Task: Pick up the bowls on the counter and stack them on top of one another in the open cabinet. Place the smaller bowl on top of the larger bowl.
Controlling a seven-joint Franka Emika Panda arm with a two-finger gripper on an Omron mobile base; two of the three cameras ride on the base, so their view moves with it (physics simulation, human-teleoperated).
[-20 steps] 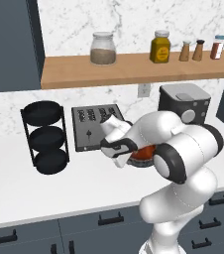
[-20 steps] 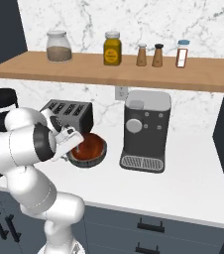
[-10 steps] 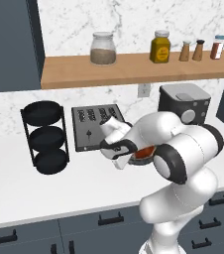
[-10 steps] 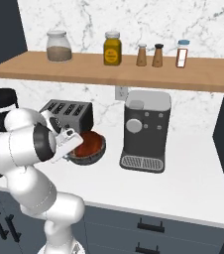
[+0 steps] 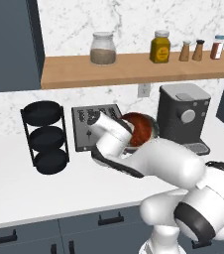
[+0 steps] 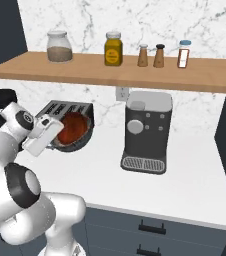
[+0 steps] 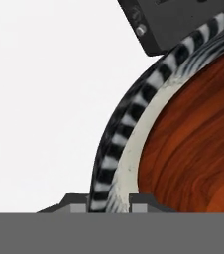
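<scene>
Glossy white rounded arm segments [image 5: 168, 166], dark joint rings, small dark claw [image 7: 110, 202] tips.

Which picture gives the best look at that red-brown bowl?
The right base view: the red-brown bowl shows nearly whole, tilted, with its grey rim. The left base view shows it partly behind the arm. The hand view shows a close slice of it, with the grey rim between the jaws.
</scene>
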